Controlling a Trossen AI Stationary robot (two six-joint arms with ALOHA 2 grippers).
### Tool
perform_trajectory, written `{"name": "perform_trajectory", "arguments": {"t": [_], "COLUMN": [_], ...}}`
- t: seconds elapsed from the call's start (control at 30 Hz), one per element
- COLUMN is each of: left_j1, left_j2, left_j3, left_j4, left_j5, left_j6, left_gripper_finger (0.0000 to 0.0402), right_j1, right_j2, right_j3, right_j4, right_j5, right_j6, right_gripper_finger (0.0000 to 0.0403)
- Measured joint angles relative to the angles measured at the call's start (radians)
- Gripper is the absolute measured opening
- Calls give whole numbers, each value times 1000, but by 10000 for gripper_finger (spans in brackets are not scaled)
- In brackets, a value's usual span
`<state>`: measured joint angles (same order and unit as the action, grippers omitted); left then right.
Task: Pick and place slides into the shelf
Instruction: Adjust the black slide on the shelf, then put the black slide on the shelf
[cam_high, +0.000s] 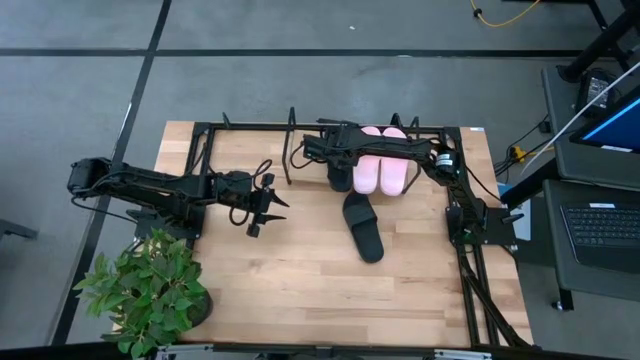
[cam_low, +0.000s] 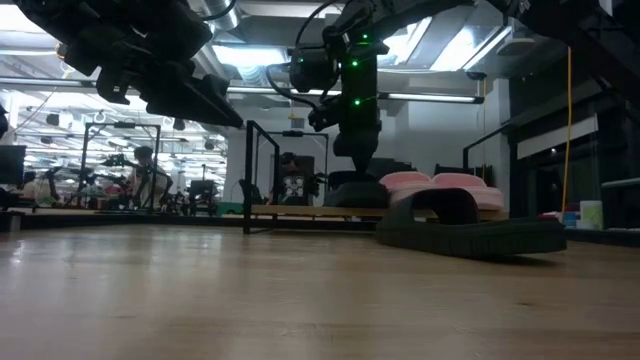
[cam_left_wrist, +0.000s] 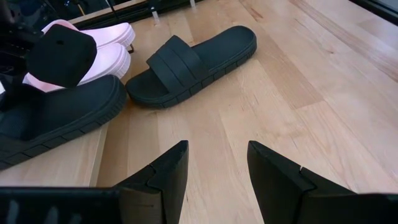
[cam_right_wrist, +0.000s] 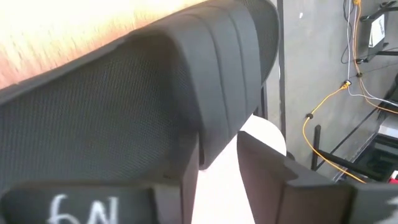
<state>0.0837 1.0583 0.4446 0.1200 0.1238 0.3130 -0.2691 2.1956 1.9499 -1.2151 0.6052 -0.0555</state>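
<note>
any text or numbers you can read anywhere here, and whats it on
White handwritten marks on the right gripper, at the bottom left of the right wrist view: look like "6N", partly cut off by the picture's edge, so uncertain.
Laptop screen beside the table: too small to read.
Nothing legible on the pink slides, the black slides or the shelf.

A potted green plant (cam_high: 148, 292) sits at the worktop's (cam_high: 300, 290) seven o'clock corner. Off the worktop at three o'clock, a laptop (cam_high: 600, 235) rests on a dark stand, and a yellow cable (cam_high: 505, 12) trails across the grey floor (cam_high: 80, 100) at one o'clock.
</note>
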Motion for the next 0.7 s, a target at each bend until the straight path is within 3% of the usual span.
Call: {"name": "perform_trajectory", "arguments": {"t": [0.7], "left_j1": [0], "left_j2": [0], "left_j3": [0], "left_j4": [0], "left_j5": [0], "left_j6": [5], "left_gripper_finger": [157], "right_j1": [5], "right_j2": [0], "right_j3": [0], "right_j4": [-17], "right_j5": [-8], "right_j6": [23], "right_gripper_finger": [191]}}
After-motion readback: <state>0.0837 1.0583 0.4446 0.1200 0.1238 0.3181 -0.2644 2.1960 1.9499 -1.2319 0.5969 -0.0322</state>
